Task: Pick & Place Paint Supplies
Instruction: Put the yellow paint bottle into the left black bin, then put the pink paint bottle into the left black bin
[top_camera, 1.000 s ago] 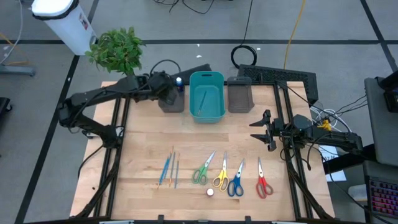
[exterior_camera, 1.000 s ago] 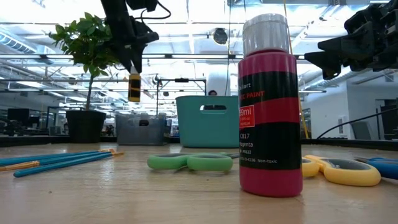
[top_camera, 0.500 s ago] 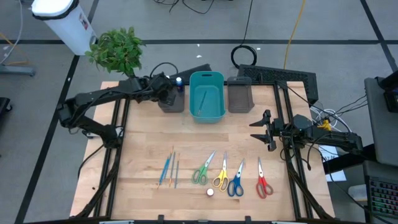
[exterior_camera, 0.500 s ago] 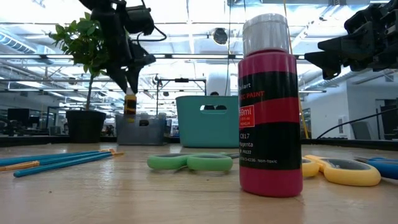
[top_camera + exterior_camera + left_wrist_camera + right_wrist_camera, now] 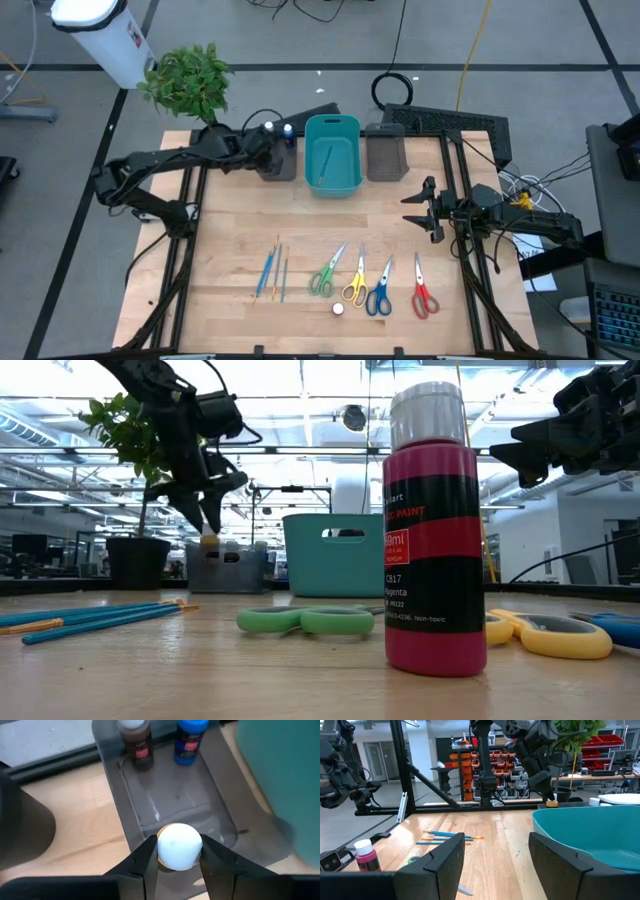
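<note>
My left gripper (image 5: 268, 150) is shut on a small yellow paint bottle with a white cap (image 5: 179, 846) over the left dark grey bin (image 5: 278, 165). In the low view the bottle (image 5: 209, 540) is partly below the bin's rim (image 5: 228, 550). A brown bottle (image 5: 135, 742) and a blue bottle (image 5: 190, 740) stand at the bin's far end. A magenta bottle (image 5: 433, 530), several brushes (image 5: 272, 272) and green (image 5: 325, 272), yellow (image 5: 355, 281), blue (image 5: 380, 291) and red (image 5: 422, 293) scissors lie on the table. My right gripper (image 5: 425, 210) is open and empty at the table's right. My left gripper pinches the yellow bottle by the sides of its white cap (image 5: 163, 849) between its two fingers. The fingers come from above, pointing down. The bottle hangs upright below them, its lower end below the bin's rim; whether it touches the bin's floor I cannot tell.
A teal bin (image 5: 332, 155) stands next to the left grey bin, and a second dark grey bin (image 5: 385, 152) beyond it. A potted plant (image 5: 188, 80) stands at the far left corner. Bare wood lies between the bins and the scissors.
My left gripper has gone down toward the left grey bin with the yellow bottle still in its fingers. The bottle has dropped from well above the bin to partly below its rim and stays upright.
</note>
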{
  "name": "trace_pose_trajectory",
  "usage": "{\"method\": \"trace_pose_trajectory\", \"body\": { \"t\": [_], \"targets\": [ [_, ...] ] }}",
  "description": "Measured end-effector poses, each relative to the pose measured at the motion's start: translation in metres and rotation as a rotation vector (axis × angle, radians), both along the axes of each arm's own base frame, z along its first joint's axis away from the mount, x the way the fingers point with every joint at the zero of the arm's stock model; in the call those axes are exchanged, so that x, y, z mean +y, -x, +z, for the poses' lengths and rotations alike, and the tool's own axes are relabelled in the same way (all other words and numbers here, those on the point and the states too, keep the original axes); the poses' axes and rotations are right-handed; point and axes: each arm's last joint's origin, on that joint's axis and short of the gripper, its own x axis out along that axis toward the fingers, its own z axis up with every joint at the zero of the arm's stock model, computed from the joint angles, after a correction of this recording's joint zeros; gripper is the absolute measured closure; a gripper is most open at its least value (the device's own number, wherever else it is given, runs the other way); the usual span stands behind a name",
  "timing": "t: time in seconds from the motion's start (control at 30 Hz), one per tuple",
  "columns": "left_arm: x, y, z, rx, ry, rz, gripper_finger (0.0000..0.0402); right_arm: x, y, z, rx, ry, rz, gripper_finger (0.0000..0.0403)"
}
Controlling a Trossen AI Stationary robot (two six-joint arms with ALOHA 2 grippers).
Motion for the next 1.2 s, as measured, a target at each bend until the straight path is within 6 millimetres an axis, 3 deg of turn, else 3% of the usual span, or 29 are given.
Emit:
{"method": "trace_pose_trajectory", "body": {
  "t": [0.37, 0.6, 0.77, 1.2],
  "targets": [
    [-0.004, 0.006, -0.015, 0.022, 0.026, 0.022, 0.0278, 0.0, 0.0, 0.0, 0.0, 0.0, 0.0, 0.019],
    [-0.004, 0.006, -0.015, 0.023, 0.024, 0.017, 0.0206, 0.0, 0.0, 0.0, 0.0, 0.0, 0.0, 0.019],
    [-0.004, 0.006, -0.015, 0.022, 0.025, 0.018, 0.018, 0.0, 0.0, 0.0, 0.0, 0.0, 0.0, 0.019],
    [-0.001, 0.0, -0.003, 0.015, -0.01, -0.029, 0.0175, 0.0, 0.0, 0.0, 0.0, 0.0, 0.0, 0.019]
  ]
}}
